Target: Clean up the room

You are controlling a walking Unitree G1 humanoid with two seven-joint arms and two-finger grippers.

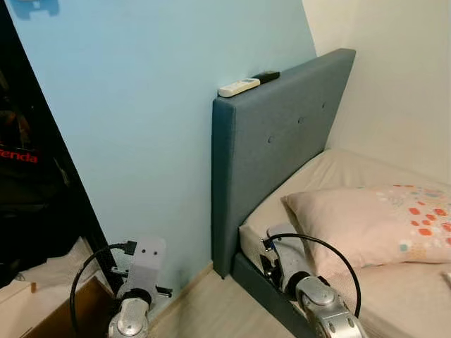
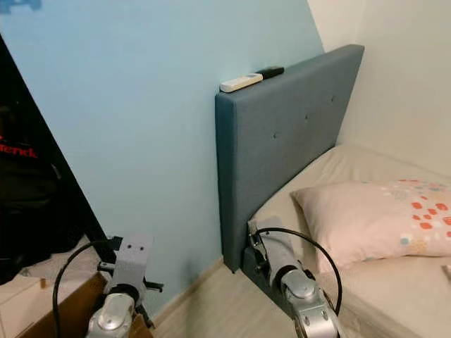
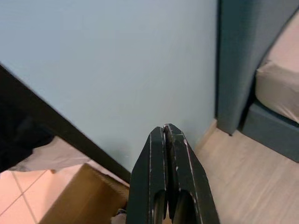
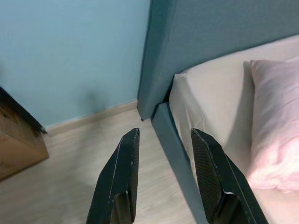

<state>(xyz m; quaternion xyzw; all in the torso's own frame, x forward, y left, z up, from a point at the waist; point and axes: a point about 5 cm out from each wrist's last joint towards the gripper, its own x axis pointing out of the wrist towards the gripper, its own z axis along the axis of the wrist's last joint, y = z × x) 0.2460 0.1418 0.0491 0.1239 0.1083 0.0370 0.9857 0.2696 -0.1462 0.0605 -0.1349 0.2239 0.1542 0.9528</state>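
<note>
A white remote [image 1: 238, 87] and a black remote [image 1: 266, 76] lie end to end along the headboard [image 1: 282, 141] top, high above both grippers. The left gripper [image 3: 168, 133] is pressed closed; the right gripper [image 4: 163, 140] is spread apart, empty, beside the bed frame [image 4: 170, 135].

bed: blue-grey upholstered headboard [image 1: 278, 148] stands against the pale blue wall [image 1: 134, 134], beige-sheeted mattress [image 1: 338, 176] before it; headboard top edge: white remote control [image 1: 238, 87] at the left corner, black remote control [image 1: 266, 76] just behind; mattress head end: pink patterned pillow [image 1: 373, 225]; floor, left: brown cardboard box [image 3: 81, 198] at the wall
</note>
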